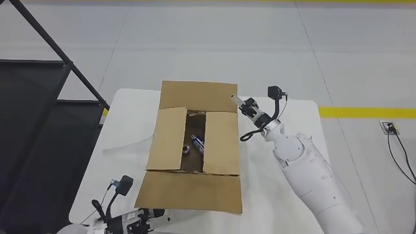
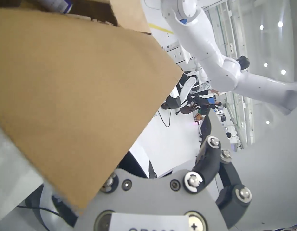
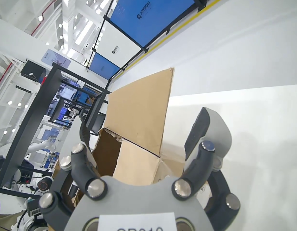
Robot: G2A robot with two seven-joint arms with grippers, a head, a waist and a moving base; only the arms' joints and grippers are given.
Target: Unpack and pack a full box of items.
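A cardboard box point(image 1: 221, 144) stands in the middle of the white table point(image 1: 130, 120), its side flaps half folded in. Through the gap I see a white bottle with a blue label point(image 1: 198, 143) and a small dark item point(image 1: 185, 149). My right gripper point(image 1: 238, 97) point(image 3: 141, 131) is open at the right corner of the far flap point(image 3: 141, 106), and the box corner lies between its fingers. My left gripper point(image 1: 155, 214) sits under the left corner of the near flap point(image 2: 74, 92). One finger point(image 2: 208, 121) shows, spread wide, and the flap hides the other.
A black metal frame point(image 1: 45, 97) stands left of the table. A thin pale strip point(image 1: 130, 145) lies on the table left of the box. Bare tabletop lies to the box's left and right.
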